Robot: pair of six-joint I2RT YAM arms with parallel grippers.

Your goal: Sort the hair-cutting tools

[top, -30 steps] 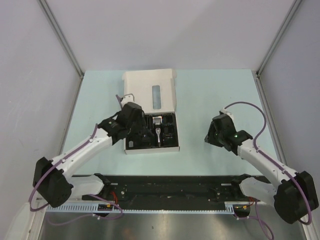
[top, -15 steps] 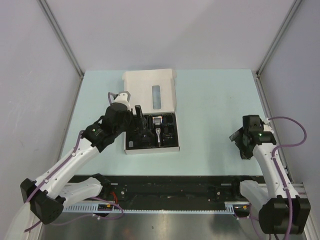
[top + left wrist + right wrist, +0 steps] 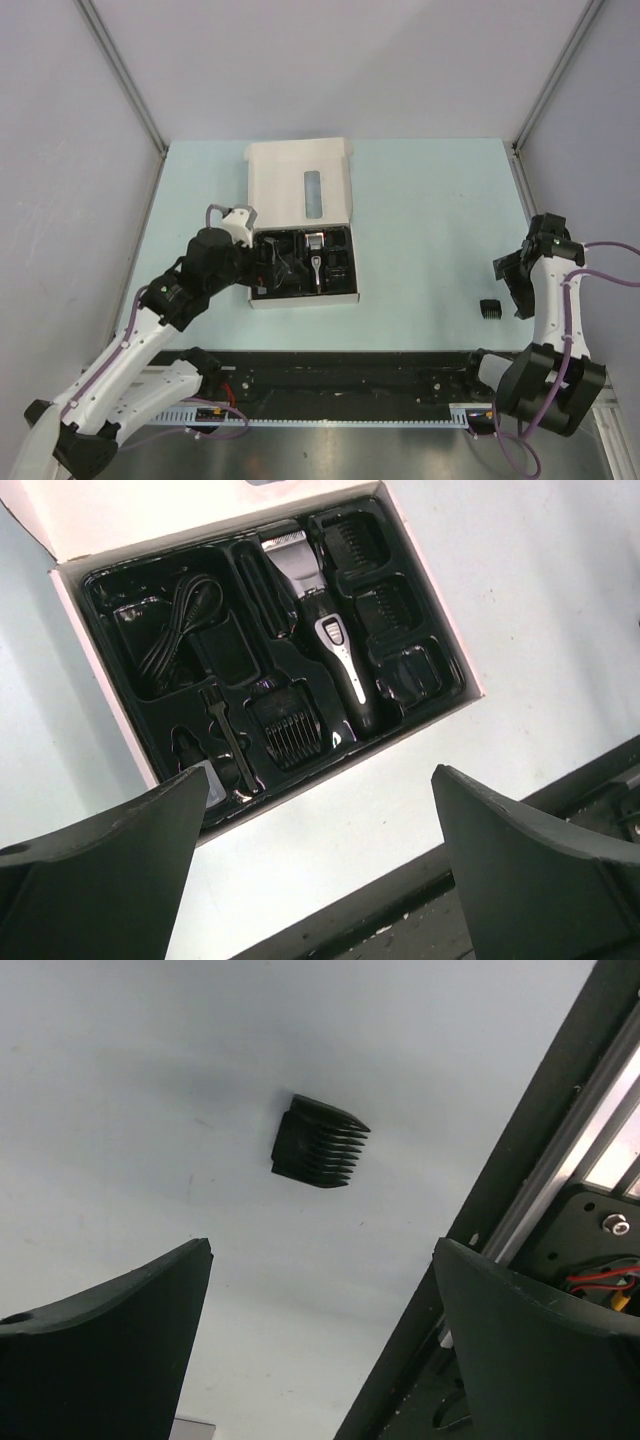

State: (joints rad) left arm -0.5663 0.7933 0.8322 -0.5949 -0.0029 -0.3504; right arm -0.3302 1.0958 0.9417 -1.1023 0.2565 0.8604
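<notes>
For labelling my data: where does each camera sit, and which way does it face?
Top external: above and behind the robot, facing down on table, box and guard; left arm and right arm show.
Left wrist: on the left arm, facing down into the box; open left pincer shows.
Right wrist: on the right arm, facing down at the guard; open right pincer shows.
Shared: top and right wrist see the guard.
</notes>
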